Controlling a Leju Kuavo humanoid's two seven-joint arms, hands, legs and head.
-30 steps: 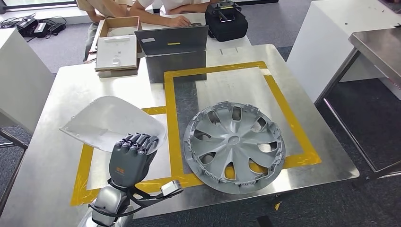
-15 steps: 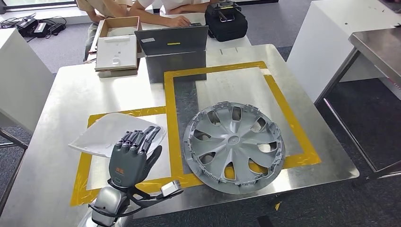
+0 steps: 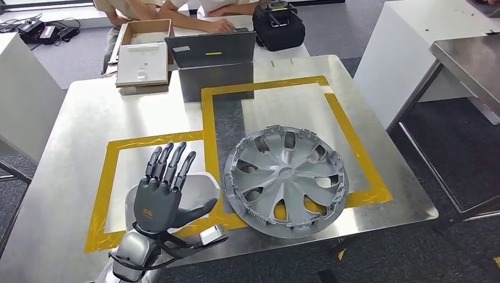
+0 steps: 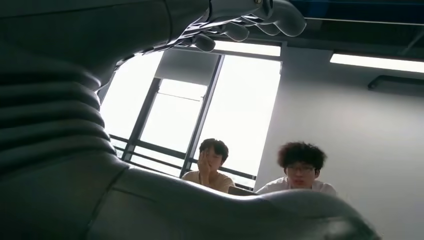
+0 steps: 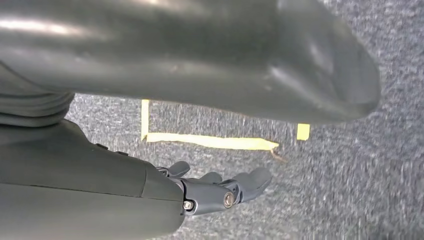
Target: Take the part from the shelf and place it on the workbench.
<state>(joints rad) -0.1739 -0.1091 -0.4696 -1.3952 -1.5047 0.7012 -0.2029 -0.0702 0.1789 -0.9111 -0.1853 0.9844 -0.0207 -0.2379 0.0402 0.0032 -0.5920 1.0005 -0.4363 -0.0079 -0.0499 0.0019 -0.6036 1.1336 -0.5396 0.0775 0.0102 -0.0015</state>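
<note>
Steel workbench, yellow tape, grey carpet

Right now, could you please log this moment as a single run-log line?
left hand: fingers spread, above white part | white part: inside left yellow-taped square, workbench | hubcap: right taped square | right hand: over floor, empty

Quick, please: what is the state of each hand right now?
Left hand: open, fingers spread above the white part, which lies on the workbench.
Right hand: hangs over the floor, holding nothing, fingers loosely apart.
</note>
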